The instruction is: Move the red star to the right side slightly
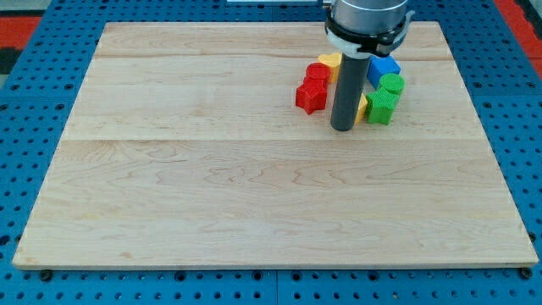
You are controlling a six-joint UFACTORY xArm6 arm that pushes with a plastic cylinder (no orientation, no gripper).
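The near half of the wooden board (254, 203) lay bare, its pale planks running across the view, with the blue pegboard (34, 169) framing it on all sides.

Farther up, toward the view's top right, stood my tip (343, 128), the lower end of a straight dark rod resting on the board. There were no fingers to open or close: the rod ended plainly and had hold of nothing.

Just to the view's left of the tip sat the red star (311, 97), close beside the rod but whether touching it I could not tell. Right above the star, touching it, was a second red block (318, 73), rounder in outline; its exact shape was hard to make out.

To the view's right of the tip stood a green star (380, 106), with a sliver of yellow block (362, 105) showing between it and the rod, mostly hidden. Above the green star sat another green block (392, 83), rounded.

Farther back, a yellow heart (330, 62) lay at the view's left of the rod, above the red pair, and a blue block (384, 67) lay at the rod's right, above the green ones. The blocks made a tight cluster, with the rod standing in its middle.

At the top edge the arm's grey mount (367, 17) loomed, partly cut off.
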